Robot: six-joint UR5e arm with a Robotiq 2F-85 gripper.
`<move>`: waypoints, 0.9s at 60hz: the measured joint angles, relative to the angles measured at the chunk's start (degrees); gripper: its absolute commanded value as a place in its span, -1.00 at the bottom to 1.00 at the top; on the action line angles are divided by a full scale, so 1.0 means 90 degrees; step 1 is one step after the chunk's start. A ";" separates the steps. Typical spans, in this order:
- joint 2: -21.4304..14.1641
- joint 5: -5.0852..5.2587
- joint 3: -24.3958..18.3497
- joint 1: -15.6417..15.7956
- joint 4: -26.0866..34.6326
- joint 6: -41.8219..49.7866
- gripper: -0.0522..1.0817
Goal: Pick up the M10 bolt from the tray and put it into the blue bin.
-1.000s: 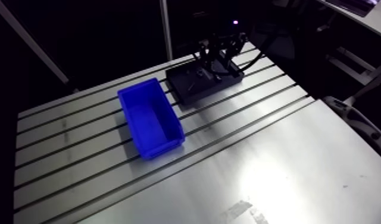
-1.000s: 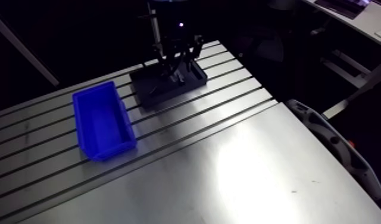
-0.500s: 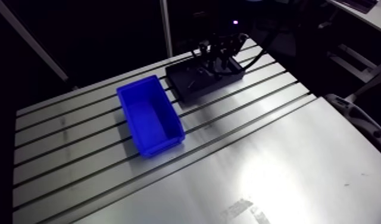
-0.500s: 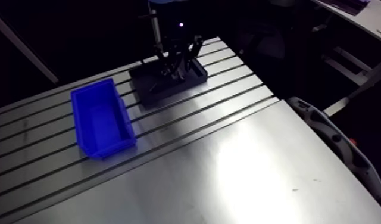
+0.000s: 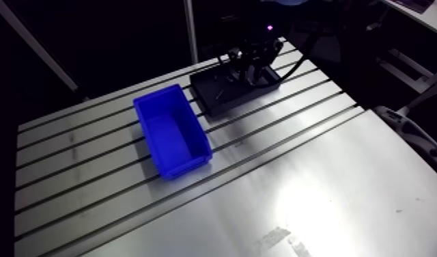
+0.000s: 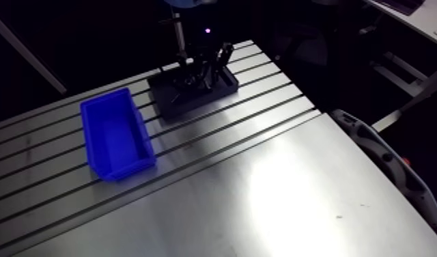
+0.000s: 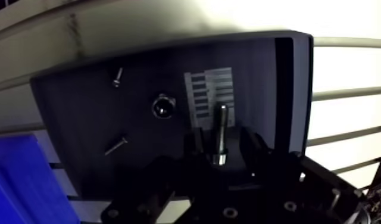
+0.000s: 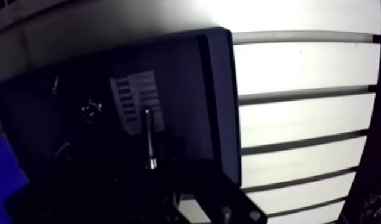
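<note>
grasp is not yet made: the fingers [image 7: 251,148] stand open on either side of the m10 bolt [image 7: 220,128], which lies between them in the tray [image 7: 80,107]. closing, lifting and carrying to the blue bin [image 5: 172,133], off to the fingers' side, remain.

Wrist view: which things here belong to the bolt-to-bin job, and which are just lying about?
Job:
bolt, lying inside the open claw
tray under it
blue bin beside the tray

Lying about, all in the tray:
small screw
second screw
round part
striped label
</note>
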 measured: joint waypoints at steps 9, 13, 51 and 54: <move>0.0004 -0.0002 -0.0001 0.0001 -0.0002 0.0005 0.12; 0.0006 -0.0004 -0.0002 0.0001 -0.0002 0.0006 0.12; 0.0041 -0.0030 -0.0009 0.0001 -0.0009 0.0003 0.18; 0.0048 -0.0030 -0.0010 0.0001 -0.0009 0.0003 0.18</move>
